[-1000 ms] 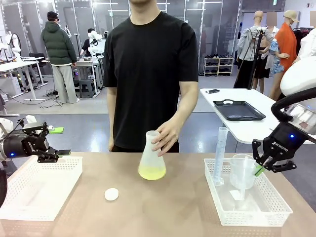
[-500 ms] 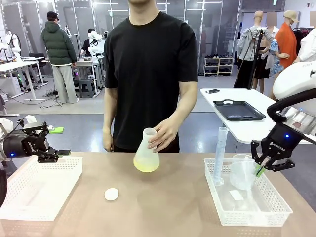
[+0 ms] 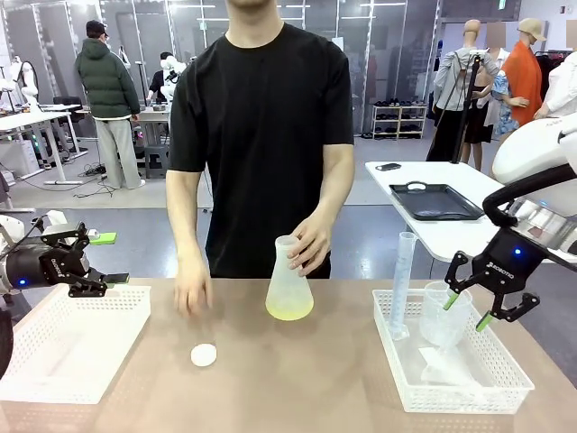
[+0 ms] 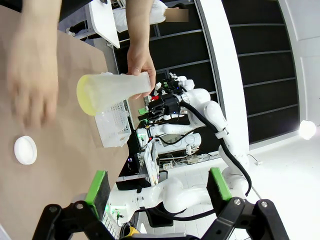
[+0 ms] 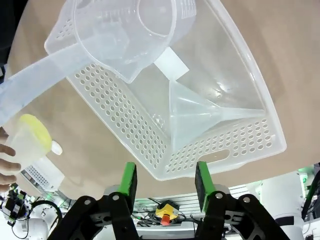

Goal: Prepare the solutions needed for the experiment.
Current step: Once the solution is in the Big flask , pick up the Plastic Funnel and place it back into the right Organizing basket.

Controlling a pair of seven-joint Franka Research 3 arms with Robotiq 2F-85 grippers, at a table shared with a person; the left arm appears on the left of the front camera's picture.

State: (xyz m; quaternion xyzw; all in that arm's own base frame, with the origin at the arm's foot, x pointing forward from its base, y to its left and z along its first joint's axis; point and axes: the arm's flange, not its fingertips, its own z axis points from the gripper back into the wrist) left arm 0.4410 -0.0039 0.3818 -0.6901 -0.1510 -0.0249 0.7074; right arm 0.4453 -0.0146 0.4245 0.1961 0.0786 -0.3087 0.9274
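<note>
A person's hand holds a clear conical flask upright on the table's middle, with the solutions as a shallow pale yellow layer at its bottom. The flask and the solutions also show sideways in the left wrist view, and the flask at the right wrist view's left edge. My right gripper hangs open over the right basket, with nothing between its fingers. Below it a clear funnel lies on its side in that basket. My left gripper stands open and empty above the left basket.
The right basket also holds a tall graduated cylinder and a clear beaker. A white cap lies on the table, near the person's other hand. A black tray sits on a white table behind.
My right gripper has opened and let go of the funnel, which now lies in the basket. The person shifted the flask and lowered the other hand to the table.
</note>
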